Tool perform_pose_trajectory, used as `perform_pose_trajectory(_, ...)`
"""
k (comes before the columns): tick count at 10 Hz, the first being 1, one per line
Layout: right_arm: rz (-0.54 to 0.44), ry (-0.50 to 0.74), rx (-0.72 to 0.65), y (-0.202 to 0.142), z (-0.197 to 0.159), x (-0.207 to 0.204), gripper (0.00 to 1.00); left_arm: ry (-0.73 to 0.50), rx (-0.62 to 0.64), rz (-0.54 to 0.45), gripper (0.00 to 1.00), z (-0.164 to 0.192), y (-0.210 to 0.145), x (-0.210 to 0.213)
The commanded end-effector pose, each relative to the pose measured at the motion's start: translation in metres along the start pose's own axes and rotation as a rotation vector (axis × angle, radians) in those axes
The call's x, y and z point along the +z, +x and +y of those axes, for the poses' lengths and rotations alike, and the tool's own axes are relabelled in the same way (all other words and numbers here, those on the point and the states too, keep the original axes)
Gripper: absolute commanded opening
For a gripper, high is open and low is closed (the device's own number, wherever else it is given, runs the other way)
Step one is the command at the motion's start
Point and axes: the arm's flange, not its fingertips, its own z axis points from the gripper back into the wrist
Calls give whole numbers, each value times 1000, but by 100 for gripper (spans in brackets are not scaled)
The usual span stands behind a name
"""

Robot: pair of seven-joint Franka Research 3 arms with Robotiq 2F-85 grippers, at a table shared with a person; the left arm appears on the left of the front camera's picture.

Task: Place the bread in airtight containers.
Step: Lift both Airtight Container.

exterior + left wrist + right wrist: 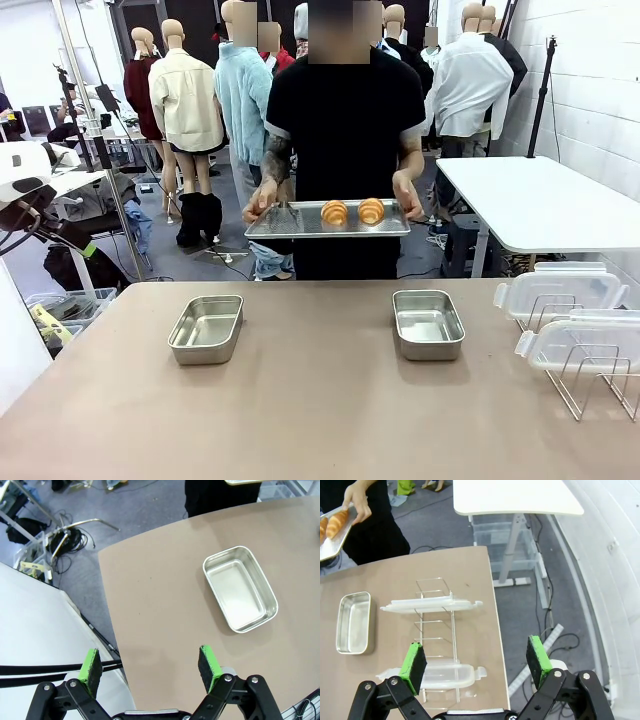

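Front view: a tan bench (320, 420) carried two steel tins with no lids on, the left tin (206, 328) and the right tin (428, 323), well apart and both empty. At the far side stood a person holding a flat steel tray (300, 226) level above the bench's far edge, with one hand (262, 200) at its left end and the other hand (408, 194) at its right end. On the tray lay the bread: the left croissant (334, 212) and the right croissant (371, 210), just beside each other near the middle, neither in a tin. At the near right of the bench stood a wire rack (590, 385) with two clear lids slotted in it, the far lid (555, 290) and the near lid (585, 340). Left wrist view: the left gripper (150, 662) hung over the bench's near left edge, jaws spread wide with nothing between them, the left tin lying farther in. Right wrist view: the right gripper (476, 659) hung above the rack at the bench's right edge, jaws likewise spread wide and empty.
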Motion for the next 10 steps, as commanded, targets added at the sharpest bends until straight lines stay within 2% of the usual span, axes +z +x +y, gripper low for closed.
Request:
perform_pose_trajectory(1, 1, 3, -18, 0, 1, 0, 100, 5, -4, -3, 100, 1, -1, 1)
perform_pose_trajectory(10, 1, 3, -18, 0, 1, 0, 100, 5, -4, -3, 100, 1, -1, 1)
